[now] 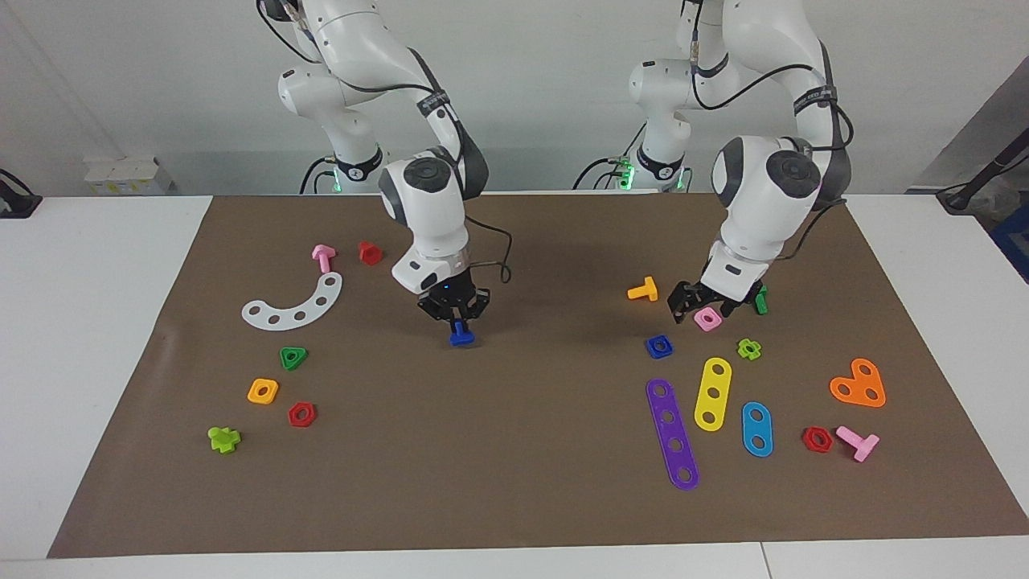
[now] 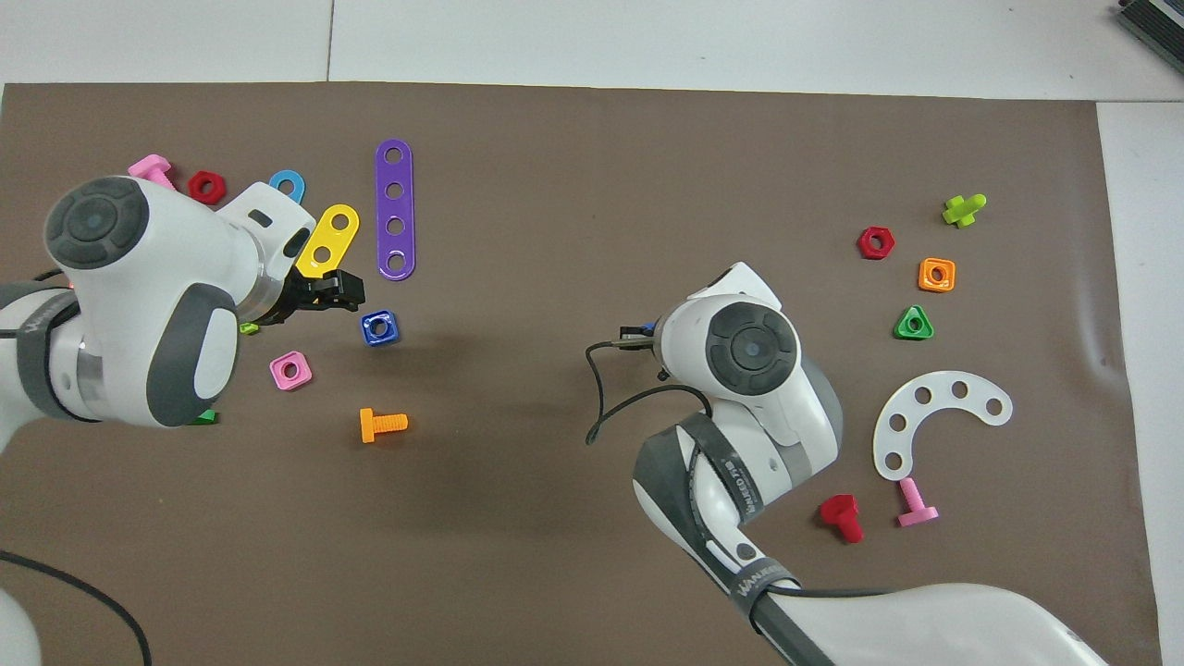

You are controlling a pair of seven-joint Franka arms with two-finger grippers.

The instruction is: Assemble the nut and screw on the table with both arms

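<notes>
Hanging head-down from the right tool (image 1: 455, 315), the small dark-blue plastic screw with the triangular head (image 1: 461, 335) is pinched by its shank and sits in the air over the middle of the brown-matted white worktop (image 1: 514, 515). Held that way, I'd guess, its free end can meet a nut brought from the other arm.

The left tool (image 1: 701, 304) is low over the cluster of parts toward the left arm's end of the worktop, its fingers spread wide. The small blue square plastic nut with the round hole (image 1: 658, 346) lies flat on the mat just beside it, a little closer to the worktop's front edge away from the robots, untouched. From where I stand, the tool looks set to come down on that nut next.
</notes>
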